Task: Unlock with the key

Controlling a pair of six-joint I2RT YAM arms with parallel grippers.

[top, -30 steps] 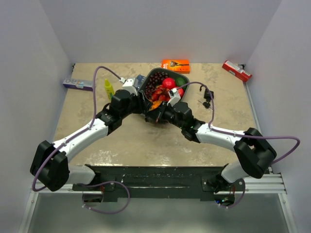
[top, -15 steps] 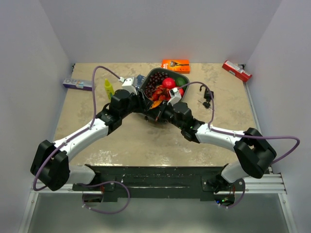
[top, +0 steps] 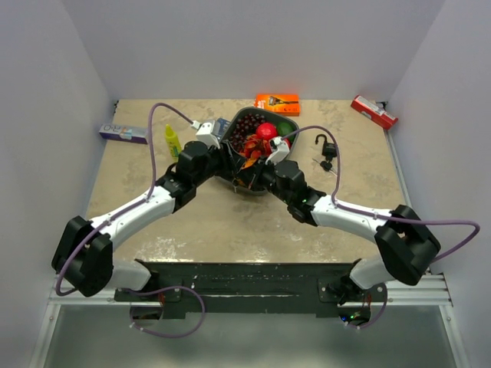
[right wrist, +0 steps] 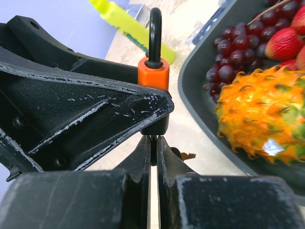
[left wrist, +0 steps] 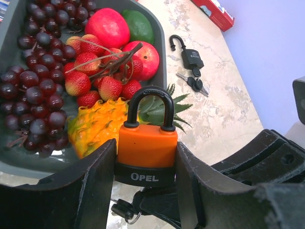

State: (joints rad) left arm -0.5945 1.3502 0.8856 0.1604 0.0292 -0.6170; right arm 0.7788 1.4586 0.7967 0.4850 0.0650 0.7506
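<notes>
A beige, mottled table [top: 230,230] is enclosed on three sides by plain pale walls [top: 253,46]. It is lit evenly and softly, with only faint shadows cast.

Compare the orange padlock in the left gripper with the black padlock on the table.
The orange padlock has a closed shackle; the black padlock has an open one. The orange padlock stands upright, clamped in the left gripper; the black padlock lies flat on the table beside loose keys. Both have dark shackles.
</notes>
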